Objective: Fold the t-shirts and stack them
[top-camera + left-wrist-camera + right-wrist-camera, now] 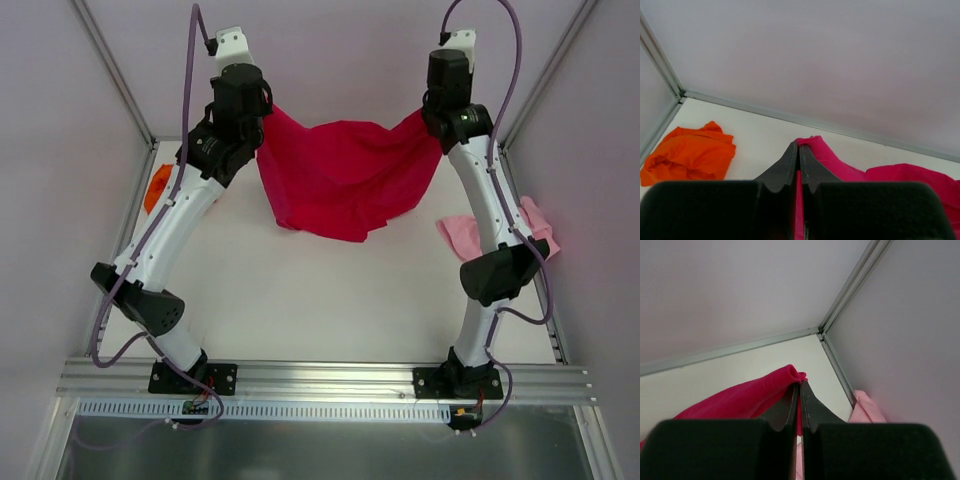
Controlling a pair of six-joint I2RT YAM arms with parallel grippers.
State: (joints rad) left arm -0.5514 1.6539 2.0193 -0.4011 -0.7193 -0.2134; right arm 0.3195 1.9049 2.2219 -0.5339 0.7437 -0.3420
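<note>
The crimson red t-shirt [345, 175] hangs spread between my two grippers above the far part of the table, sagging in the middle. My left gripper [262, 112] is shut on its left edge; the left wrist view shows the red cloth [827, 156] pinched between the fingertips [798, 148]. My right gripper [432, 118] is shut on its right edge; the right wrist view shows the red cloth [747, 395] bunched at the tips [800, 386]. The bright orange t-shirt [687, 154] lies crumpled at the far left [157, 186]. The pale pink t-shirt [465, 232] lies crumpled at the right, partly behind my right arm.
The white table [300, 290] is walled by grey panels with metal frame posts at the back corners [118, 80]. An aluminium rail [330, 380] carrying both arm bases runs along the near edge.
</note>
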